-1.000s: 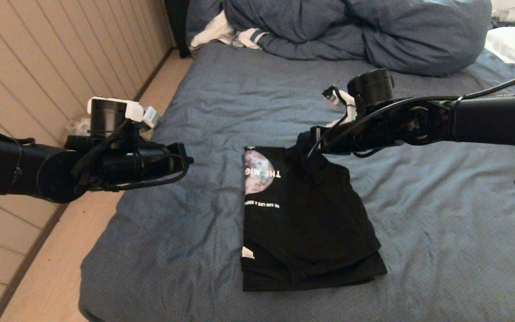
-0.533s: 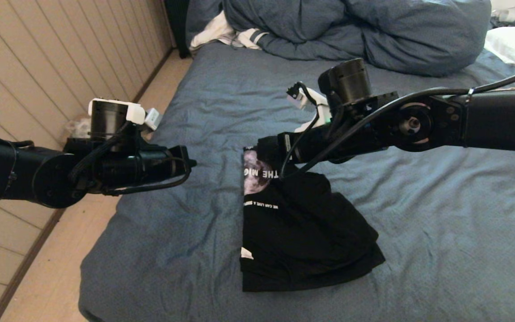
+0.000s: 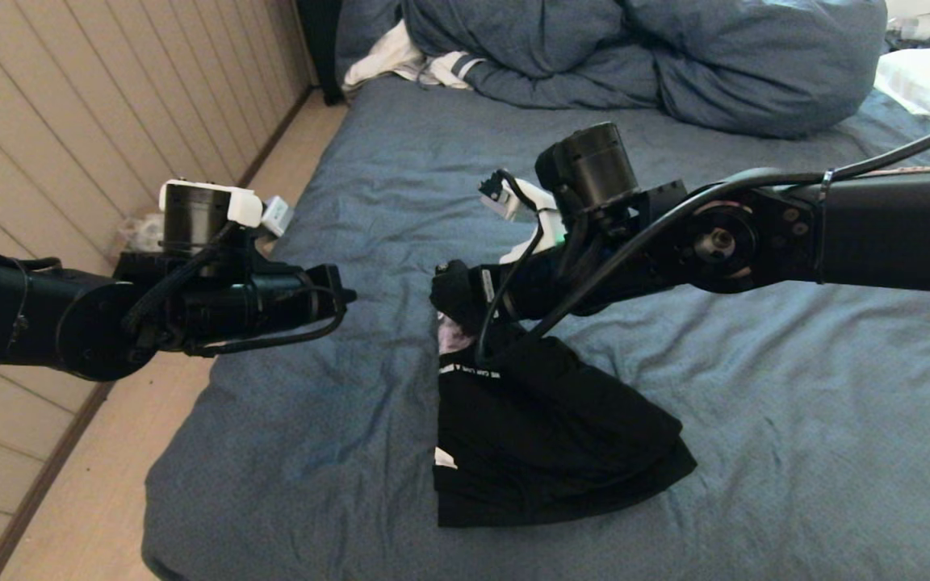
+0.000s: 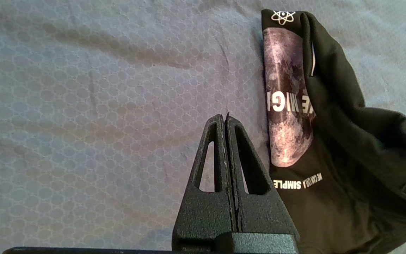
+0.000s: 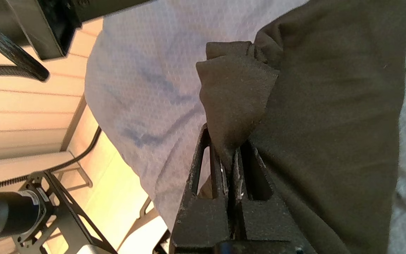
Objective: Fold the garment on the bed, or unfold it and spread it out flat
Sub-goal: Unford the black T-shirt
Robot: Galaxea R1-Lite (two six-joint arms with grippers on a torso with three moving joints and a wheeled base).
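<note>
Folding garment (image 3: 546, 436) | right gripper (image 5: 229, 158) fingers clamped on cloth, has carried flap toward bed's (image 3: 352, 452) left edge, covering moon print | left gripper (image 4: 226, 121) fingers closed, empty

My right gripper (image 5: 229, 155) pinches a fold of the black shirt (image 5: 330, 116); the blue sheet (image 5: 143, 106) lies beyond my fingertips.

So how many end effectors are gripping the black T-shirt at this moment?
1. The right end effector is shut on a fold of the black T-shirt, lifting it above the bed. The left end effector is shut on nothing, beside the shirt.
</note>
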